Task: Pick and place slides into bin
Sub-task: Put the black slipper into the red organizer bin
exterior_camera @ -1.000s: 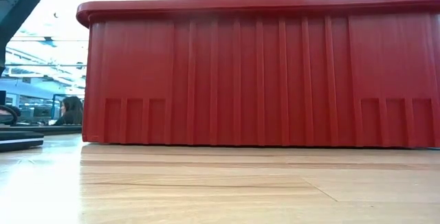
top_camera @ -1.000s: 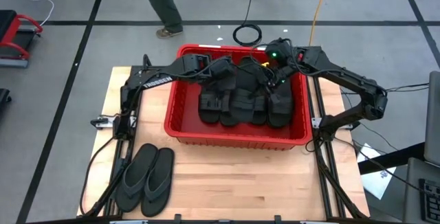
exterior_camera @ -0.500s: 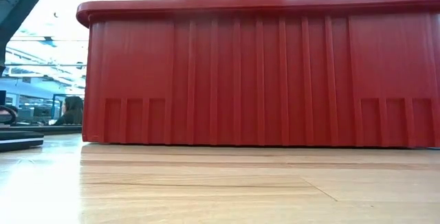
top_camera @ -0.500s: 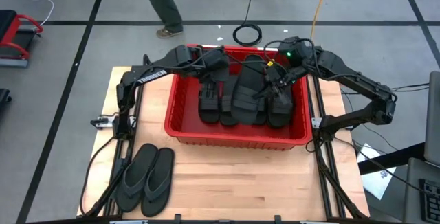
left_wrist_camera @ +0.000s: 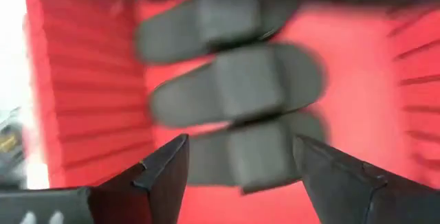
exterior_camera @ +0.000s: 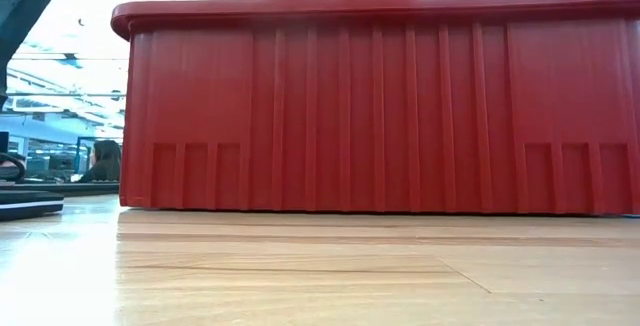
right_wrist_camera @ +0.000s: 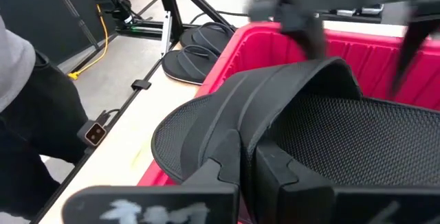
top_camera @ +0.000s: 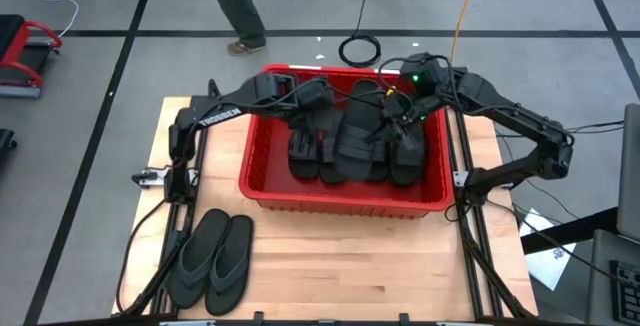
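Observation:
The red bin (top_camera: 340, 198) stands at the table's far middle with several black slides (top_camera: 310, 151) lying side by side on its floor. My right gripper (top_camera: 395, 121) is over the bin's far right part, shut on one more slide (top_camera: 358, 126). My left gripper (top_camera: 322, 101) hovers over the bin's far left part. It is open, and its fingers (left_wrist_camera: 165, 165) stand wide above the slides below (left_wrist_camera: 234, 86) with nothing between them. Two black flip-flops (top_camera: 212, 256) lie flat on the table's near left. My right gripper pinches the slide between its two fingers at the sole's long side edge (right_wrist_camera: 237, 157), where the band strap (right_wrist_camera: 289, 90) meets it. The fingers come slanting down from the bin's right, across the slide. The slide is held over the ones in the bin.
The bin's wall (exterior_camera: 380, 106) fills the low view. A person (top_camera: 235, 6) stands on the floor beyond the far left, another person's sleeve (right_wrist_camera: 20, 114) shows beside the table's near side, and a coiled cable (top_camera: 360, 49) lies behind the bin. Bare wood lies near the bin's front.
The slide over the bin's middle has come to lie lengthwise from the far wall toward the near side, still in my right gripper. My left gripper has shifted slightly over the bin's far left and stands off it now.

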{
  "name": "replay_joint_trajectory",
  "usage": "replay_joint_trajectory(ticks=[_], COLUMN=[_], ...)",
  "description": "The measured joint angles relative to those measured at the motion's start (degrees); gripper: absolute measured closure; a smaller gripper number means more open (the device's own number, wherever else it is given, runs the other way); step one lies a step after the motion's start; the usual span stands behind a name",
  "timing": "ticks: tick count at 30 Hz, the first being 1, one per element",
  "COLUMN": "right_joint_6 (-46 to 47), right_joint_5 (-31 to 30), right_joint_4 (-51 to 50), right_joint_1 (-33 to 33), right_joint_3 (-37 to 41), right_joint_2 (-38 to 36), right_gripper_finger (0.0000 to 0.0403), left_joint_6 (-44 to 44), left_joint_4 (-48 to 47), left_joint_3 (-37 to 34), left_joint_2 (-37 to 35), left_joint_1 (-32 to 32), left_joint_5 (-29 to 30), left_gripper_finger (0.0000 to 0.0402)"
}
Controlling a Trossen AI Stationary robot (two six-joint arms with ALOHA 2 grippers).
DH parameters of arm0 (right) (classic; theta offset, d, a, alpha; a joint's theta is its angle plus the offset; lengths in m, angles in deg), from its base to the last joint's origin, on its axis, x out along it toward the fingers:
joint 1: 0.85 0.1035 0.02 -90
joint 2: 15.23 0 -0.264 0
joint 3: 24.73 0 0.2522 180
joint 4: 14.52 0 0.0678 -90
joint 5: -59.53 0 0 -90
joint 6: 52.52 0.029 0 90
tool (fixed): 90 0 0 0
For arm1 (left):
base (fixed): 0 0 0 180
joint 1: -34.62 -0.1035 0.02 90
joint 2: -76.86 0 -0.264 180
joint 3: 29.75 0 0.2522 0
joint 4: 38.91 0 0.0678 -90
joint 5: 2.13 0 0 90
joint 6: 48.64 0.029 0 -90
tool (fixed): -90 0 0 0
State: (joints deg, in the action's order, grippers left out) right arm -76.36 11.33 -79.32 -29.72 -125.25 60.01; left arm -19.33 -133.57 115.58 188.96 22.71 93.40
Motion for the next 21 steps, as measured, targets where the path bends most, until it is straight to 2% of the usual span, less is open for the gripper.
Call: replay_joint_trajectory(ticks=[3, 12, 16, 21], right_joint_6=[0.89, 3.99, 3.6, 0.65], right_joint_5=[0.0, 0.56, 0.91, -0.73], right_joint_4=[1.79, 10.08, 8.52, 6.97], right_joint_1=[0.62, 2.73, 2.76, 2.76], right_joint_3=[-0.02, -0.12, -0.2, -0.13], right_joint_2=[2.19, 8.62, 11.44, 13.3], right_gripper_finger=[0.0401, 0.0401, 0.0401, 0.0401], left_joint_6=[-0.45, -3.23, -3.82, -3.89], left_joint_4=[0.53, -2.08, -3.92, -6.11], left_joint_3=[0.0, -0.11, -0.11, -0.11], left_joint_2=[-0.15, -1.98, -2.65, -2.65], left_joint_1=[1.17, 0.89, 0.3, -0.15], left_joint_5=[-6.48, -17.77, -19.98, -19.84], left_gripper_finger=[0.0136, 0.0134, 0.0135, 0.0135])
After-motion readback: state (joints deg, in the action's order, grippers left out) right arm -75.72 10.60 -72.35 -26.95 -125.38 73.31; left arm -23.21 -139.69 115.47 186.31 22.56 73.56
